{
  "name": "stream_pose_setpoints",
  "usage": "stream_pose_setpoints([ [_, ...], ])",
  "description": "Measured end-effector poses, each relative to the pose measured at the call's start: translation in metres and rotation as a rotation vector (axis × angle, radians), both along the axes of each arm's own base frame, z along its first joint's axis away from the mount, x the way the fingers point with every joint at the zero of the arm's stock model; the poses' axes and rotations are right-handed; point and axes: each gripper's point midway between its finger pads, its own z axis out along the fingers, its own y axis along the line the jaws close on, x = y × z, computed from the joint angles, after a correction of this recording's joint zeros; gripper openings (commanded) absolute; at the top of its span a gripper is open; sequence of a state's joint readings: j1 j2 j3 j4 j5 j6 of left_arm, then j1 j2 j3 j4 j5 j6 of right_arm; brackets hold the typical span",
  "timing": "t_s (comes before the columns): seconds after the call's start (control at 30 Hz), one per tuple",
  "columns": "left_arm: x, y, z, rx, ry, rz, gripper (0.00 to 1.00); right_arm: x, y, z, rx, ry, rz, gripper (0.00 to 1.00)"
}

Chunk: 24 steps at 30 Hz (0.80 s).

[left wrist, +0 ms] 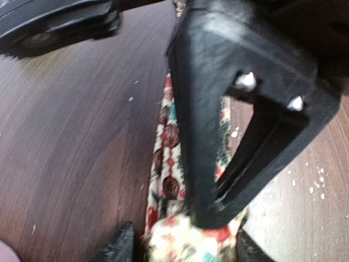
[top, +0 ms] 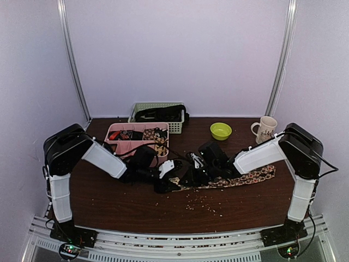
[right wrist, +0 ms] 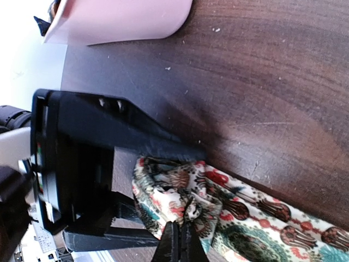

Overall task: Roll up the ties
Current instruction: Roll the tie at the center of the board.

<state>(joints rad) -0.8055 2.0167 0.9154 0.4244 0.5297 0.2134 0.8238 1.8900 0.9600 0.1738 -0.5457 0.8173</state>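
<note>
- Right end effector (right wrist: 180,246): fingers together, pinched on a fold of the tie (right wrist: 245,218). The print is cream with red and teal figures. The cloth puckers right at the tips, so the hold is real.
- From that pinch the rest of the tie trails flat along the worktop (top: 120,202), back toward the right arm's own side. Judgement: the pinch anchors the cloth so the worked end cannot slide while it is turned.
- Left end effector (left wrist: 182,248): fingers apart, one on each side of the bunched end of the tie. That end sits between them, directly under the right end effector's tip. Whether the pads touch the cloth, cannot tell; the near finger seems just clear of it.
- The two end effectors meet nose to nose over one short stretch of fabric, almost touching. Likely reason: one holds while the other takes a fresh hold on the roll.
- Roll itself is a loose wad, not a tidy coil. Judgement: early in the rolling, most of the length unrolled.
- Pink tray (right wrist: 120,19) sits beyond the left end effector, apart from the tie.
- Risk: the fingers may collide, and the wad may slacken.
</note>
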Motion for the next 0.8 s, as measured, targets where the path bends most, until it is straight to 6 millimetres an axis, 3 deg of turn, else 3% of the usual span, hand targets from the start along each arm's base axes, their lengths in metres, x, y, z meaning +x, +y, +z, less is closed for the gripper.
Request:
stream_pose_setpoints([
  [0.23,-0.001,0.024,0.011,0.051,-0.024,0.05,0.84,0.001,-0.003,-0.006,-0.008,0.002,0.0,0.0],
  [0.33,-0.003,0.034,0.035,0.042,-0.078,0.07,0.97,0.002,-0.005,-0.008,-0.004,0.003,-0.003,0.0],
  [0.47,-0.004,0.046,0.087,-0.06,-0.196,0.126,0.98,0.002,-0.006,-0.008,0.006,0.001,-0.001,0.0],
  [0.53,-0.005,0.048,0.103,-0.121,-0.227,0.146,0.98,0.002,-0.006,-0.008,0.011,0.001,-0.001,0.0],
  [0.6,-0.001,0.045,0.101,-0.133,-0.215,0.158,0.98,0.002,-0.006,-0.008,0.018,-0.001,0.001,0.0],
  [0.8,0.01,0.02,0.053,-0.059,-0.057,0.08,0.98,0.003,-0.007,-0.008,0.031,-0.001,0.0,0.0],
])
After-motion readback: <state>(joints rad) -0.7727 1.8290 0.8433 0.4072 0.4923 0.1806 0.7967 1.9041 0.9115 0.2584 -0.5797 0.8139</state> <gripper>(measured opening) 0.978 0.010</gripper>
